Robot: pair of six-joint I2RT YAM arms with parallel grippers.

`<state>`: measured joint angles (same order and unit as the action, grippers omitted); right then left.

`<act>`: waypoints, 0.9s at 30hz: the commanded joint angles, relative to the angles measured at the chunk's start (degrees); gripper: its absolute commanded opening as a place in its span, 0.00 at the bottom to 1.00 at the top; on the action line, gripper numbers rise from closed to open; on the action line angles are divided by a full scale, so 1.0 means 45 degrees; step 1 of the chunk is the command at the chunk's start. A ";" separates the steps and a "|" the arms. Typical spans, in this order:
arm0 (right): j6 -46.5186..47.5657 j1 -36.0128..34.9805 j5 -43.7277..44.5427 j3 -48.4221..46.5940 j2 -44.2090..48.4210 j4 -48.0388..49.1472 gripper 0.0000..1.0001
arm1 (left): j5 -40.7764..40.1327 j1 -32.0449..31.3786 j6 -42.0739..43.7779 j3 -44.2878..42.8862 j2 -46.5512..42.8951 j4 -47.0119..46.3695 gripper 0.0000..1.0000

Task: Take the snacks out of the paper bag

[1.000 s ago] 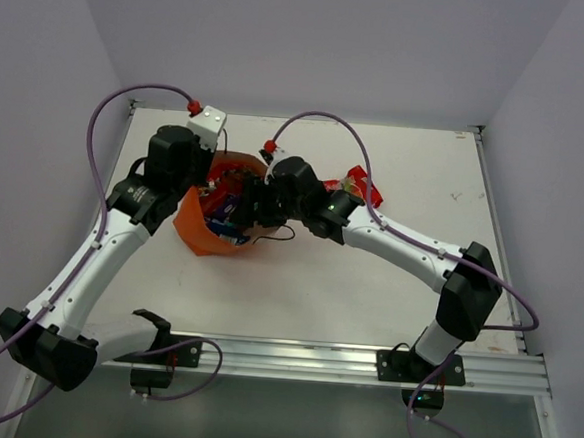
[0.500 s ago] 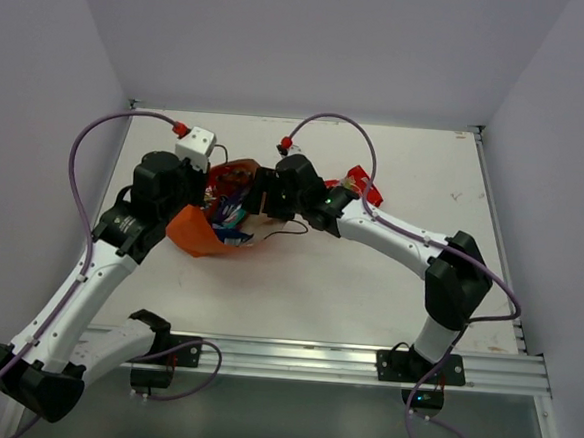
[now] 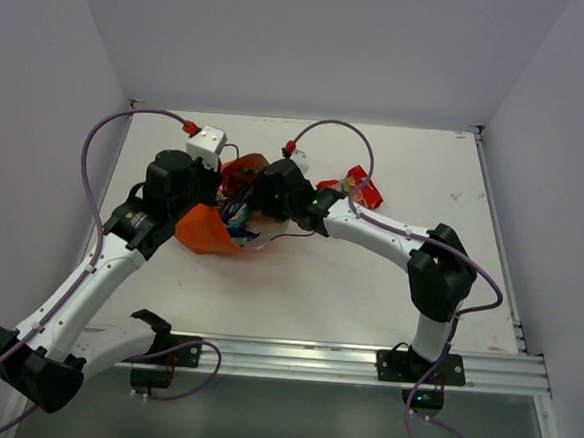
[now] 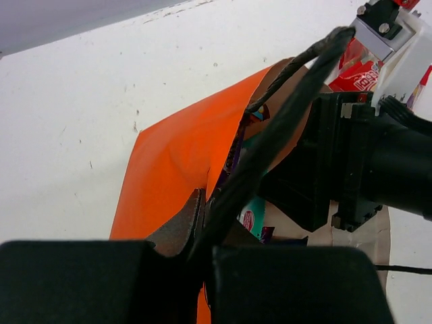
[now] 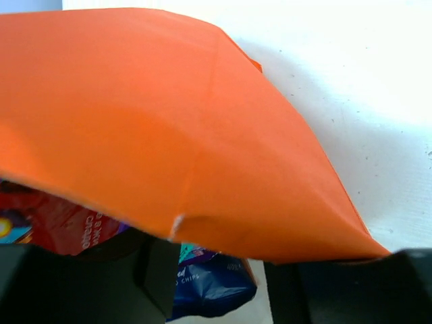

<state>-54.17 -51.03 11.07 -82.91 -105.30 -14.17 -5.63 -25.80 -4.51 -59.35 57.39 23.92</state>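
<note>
Toward the far left of the white table (image 3: 388, 286), the left gripper (image 3: 220, 186) pinches the rim of the orange paper bag (image 3: 203, 235), propping its mouth open. The right gripper (image 3: 243, 208) reaches inside, jaws partly spread beside a dark blue packet (image 5: 212, 287). At least one red packet (image 3: 362, 187) lies out on the table to the bag's right; several others, judging by the crowded interior, are not yet removed.

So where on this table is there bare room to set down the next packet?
Bare: the wide band between the paper bag and the front rail, and the far right corner past the red packets. Crowded: the bag's mouth, where both arms meet.
</note>
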 commanded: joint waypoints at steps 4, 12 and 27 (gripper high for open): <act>-0.1242 -0.0106 0.0958 0.0417 -0.0389 0.0903 0.46 | 0.0507 -0.0106 -0.0929 -0.0716 0.0333 -0.1059 0.00; -0.2160 -0.0145 0.1055 0.0515 -0.1054 0.1332 0.48 | 0.0821 -0.0106 -0.1360 -0.0873 0.0470 -0.1136 0.00; 0.1332 -0.0126 0.1155 0.1297 0.1776 0.2564 0.00 | -0.0740 -0.0106 -0.1204 -0.0424 0.0412 -0.0883 0.00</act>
<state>-56.23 -51.81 13.98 -76.07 -105.49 -5.32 -6.00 -26.02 -9.06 -60.66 59.48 23.07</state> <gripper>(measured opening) 0.014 0.024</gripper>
